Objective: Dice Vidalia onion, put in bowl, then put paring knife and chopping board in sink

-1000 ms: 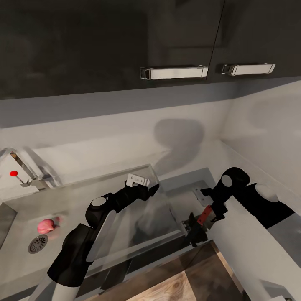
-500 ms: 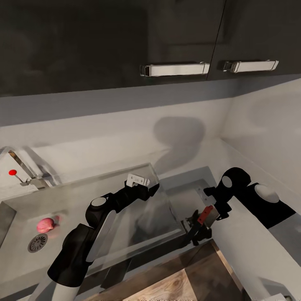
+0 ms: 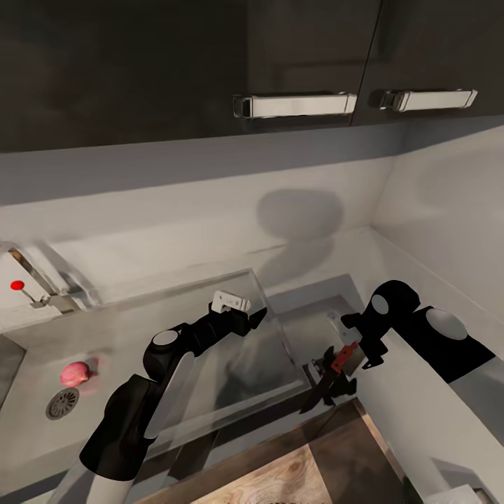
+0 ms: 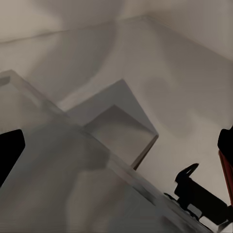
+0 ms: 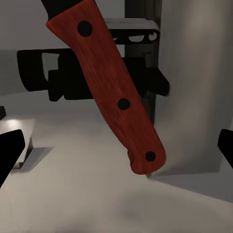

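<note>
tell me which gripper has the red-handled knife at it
The right gripper: the paring knife with its red handle sits at it, while the left gripper carries nothing.

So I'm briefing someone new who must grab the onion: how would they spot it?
Find the steel sink at the view's left, under the tap with its red dot. The Vidalia onion lies on the basin floor beside the round drain, the only pinkish-red lump there.
</note>
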You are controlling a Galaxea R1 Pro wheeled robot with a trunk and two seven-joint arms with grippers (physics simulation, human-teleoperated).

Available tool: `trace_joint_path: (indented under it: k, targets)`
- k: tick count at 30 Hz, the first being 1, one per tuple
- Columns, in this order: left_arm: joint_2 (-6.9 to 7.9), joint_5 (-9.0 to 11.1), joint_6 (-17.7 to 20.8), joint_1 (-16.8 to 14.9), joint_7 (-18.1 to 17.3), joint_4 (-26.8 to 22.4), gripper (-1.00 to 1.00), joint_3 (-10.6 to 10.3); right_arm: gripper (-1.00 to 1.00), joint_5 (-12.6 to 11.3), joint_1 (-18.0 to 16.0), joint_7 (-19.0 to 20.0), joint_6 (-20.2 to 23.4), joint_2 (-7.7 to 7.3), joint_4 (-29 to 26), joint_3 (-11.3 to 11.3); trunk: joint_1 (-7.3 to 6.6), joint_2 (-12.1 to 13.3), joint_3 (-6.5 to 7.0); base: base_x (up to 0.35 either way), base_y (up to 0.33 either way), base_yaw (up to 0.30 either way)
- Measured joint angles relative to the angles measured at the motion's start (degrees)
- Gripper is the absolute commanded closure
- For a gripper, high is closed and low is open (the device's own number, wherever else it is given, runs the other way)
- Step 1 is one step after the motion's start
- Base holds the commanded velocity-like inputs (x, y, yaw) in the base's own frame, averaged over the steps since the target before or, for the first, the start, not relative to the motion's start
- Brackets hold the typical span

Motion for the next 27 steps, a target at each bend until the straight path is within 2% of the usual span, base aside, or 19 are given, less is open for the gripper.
trace_joint_path:
  k: [27]
  targets:
    - [0.00,0.0,0.0,0.0,0.0,0.0,-1.00,0.0,-1.00,0.1,0.0,-0.1,0.1,0.00,0.0,0.1,0.00,0.0,-1.38,0.000,0.000,0.000]
